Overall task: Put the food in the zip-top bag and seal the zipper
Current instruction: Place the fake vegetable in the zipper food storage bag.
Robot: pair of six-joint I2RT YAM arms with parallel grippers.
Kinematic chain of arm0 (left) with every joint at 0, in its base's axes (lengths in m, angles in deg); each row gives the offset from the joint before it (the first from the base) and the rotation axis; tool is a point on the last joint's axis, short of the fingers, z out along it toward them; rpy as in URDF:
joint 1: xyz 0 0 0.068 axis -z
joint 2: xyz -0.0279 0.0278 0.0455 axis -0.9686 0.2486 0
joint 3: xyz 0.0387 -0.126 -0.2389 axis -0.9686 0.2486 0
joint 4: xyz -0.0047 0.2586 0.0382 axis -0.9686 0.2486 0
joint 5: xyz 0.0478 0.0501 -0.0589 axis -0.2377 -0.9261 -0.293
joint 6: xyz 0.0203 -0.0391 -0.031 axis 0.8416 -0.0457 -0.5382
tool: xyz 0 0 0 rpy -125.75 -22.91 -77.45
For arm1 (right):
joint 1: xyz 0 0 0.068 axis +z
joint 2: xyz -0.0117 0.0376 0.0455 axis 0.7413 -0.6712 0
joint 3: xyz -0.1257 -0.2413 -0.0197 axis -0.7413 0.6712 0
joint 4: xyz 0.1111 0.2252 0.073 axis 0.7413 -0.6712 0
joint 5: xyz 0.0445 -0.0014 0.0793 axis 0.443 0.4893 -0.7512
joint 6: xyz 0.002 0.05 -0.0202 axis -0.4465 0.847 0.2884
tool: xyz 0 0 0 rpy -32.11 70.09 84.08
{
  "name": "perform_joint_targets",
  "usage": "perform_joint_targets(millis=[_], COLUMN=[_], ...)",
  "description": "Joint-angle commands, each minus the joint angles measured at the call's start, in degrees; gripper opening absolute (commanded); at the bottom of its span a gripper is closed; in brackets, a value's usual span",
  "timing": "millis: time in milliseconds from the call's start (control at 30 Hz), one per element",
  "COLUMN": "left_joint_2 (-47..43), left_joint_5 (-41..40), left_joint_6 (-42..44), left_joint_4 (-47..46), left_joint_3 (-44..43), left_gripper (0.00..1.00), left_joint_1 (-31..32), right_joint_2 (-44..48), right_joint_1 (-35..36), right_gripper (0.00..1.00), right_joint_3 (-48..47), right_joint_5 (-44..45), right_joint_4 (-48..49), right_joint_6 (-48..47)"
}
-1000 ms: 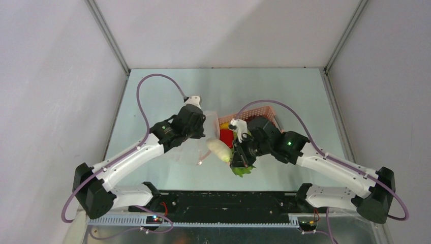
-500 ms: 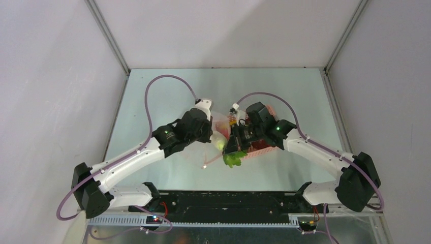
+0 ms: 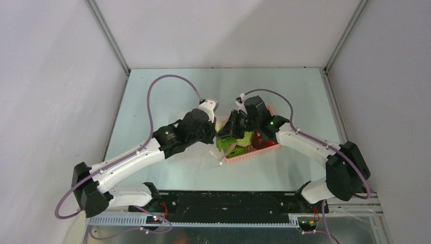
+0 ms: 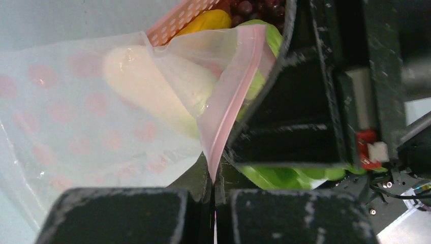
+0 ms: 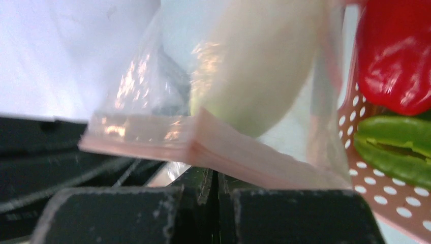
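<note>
- My left gripper (image 4: 212, 183) has its fingers closed flat on the zipper (image 4: 231, 96); the pink strip runs straight down into the pinch.
- My right gripper (image 5: 213, 180) is fully closed too, and the strip appears to meet its tips. I judge it has hold of the same edge, though the blur leaves some doubt.
- The zip-top bag (image 4: 76, 127) sits just beside the basket (image 5: 376, 198). I can see only the white oblong piece (image 4: 152, 86) inside it.
- The red piece (image 5: 394, 56) and the lime-green piece (image 5: 391, 147) lie in the basket, so I judge most of the loading is not yet done.
- First risk: both pinches are on the mouth edge, so I may be holding it flat, with no opening to drop food through.
- Second risk: the film is thin, and if I pull the arms apart it could slip from a pinch and let the white piece slide out.
- Third risk: the wrists are crowded together beside the basket, so a careless move could knock it or tangle the arms.
</note>
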State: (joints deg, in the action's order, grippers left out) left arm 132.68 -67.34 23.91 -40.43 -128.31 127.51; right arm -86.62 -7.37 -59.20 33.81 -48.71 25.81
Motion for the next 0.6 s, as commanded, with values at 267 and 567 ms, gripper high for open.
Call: perform_joint_targets(millis=[267, 567], left_joint_2=[-3.47, -4.49], left_joint_5=[0.69, -5.07], left_joint_6=[-0.94, -4.33], left_joint_4=[-0.78, 0.01], left_joint_3=[-2.55, -3.47], left_gripper=[0.00, 0.00], left_joint_1=[0.78, 0.75], right_joint_2=[1.79, 6.43], right_joint_1=[4.72, 8.50], right_gripper=[0.32, 0.57], right_joint_3=[-2.81, -3.00], right_joint_5=[23.08, 31.27], right_joint_4=[8.03, 1.32], right_joint_6=[0.25, -10.20])
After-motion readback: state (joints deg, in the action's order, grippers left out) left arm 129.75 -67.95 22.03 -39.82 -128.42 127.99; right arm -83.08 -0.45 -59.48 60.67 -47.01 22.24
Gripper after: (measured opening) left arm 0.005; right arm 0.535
